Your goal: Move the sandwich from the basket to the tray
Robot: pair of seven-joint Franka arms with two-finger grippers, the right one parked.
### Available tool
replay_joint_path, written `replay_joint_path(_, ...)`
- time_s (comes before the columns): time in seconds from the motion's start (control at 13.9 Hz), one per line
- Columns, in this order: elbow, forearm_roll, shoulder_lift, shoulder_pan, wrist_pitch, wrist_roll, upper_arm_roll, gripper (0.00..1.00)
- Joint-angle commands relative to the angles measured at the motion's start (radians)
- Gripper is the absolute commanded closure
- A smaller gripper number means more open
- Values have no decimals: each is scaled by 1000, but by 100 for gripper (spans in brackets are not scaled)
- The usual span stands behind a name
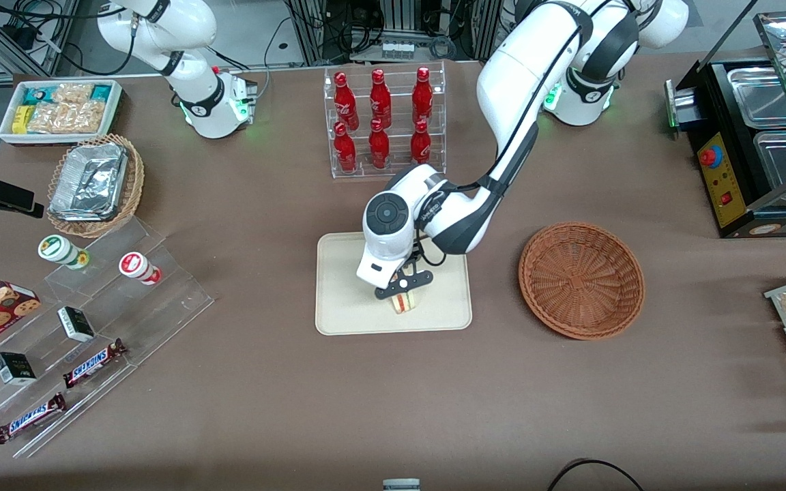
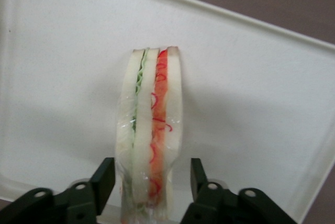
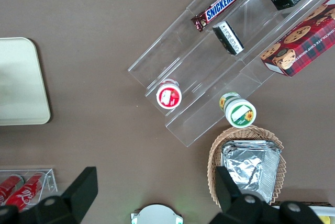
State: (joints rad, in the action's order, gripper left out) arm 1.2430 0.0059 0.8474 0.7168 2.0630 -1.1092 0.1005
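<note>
The sandwich (image 1: 404,302) stands on its edge on the cream tray (image 1: 338,273), near the middle. In the left wrist view the sandwich (image 2: 152,130) shows pale bread with green and red filling, with the tray (image 2: 251,77) under it. My left gripper (image 1: 403,290) is low over the tray, straddling the sandwich. It is open (image 2: 152,171): both black fingers (image 2: 104,179) stand apart from the bread with a gap on each side. The reddish-brown basket (image 1: 580,279) sits beside the tray toward the working arm's end and holds nothing.
A clear rack of red bottles (image 1: 383,123) stands farther from the front camera than the tray. A tan wicker basket with foil trays (image 1: 96,184), a clear stepped shelf of snacks (image 1: 93,320) and a white bin (image 1: 59,109) lie toward the parked arm's end. A black food warmer (image 1: 754,136) stands at the working arm's end.
</note>
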Motion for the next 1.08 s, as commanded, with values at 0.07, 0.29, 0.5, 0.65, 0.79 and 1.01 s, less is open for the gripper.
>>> replay_joint_path(0.07,-8,14,-93,12,-75,-17,-13,0)
replay_joint_path(0.29,-7,11,-137,-23,-83,-9,-13,0)
replay_joint_path(0.5,4,16,-178,-42,-109,34,-16,0)
replay_joint_path(0.65,7,11,-206,-103,-145,38,-22,0)
replay_joint_path(0.79,9,14,-214,-141,-171,54,-22,0)
replay_joint_path(1.01,64,11,-273,-223,-207,185,-22,0)
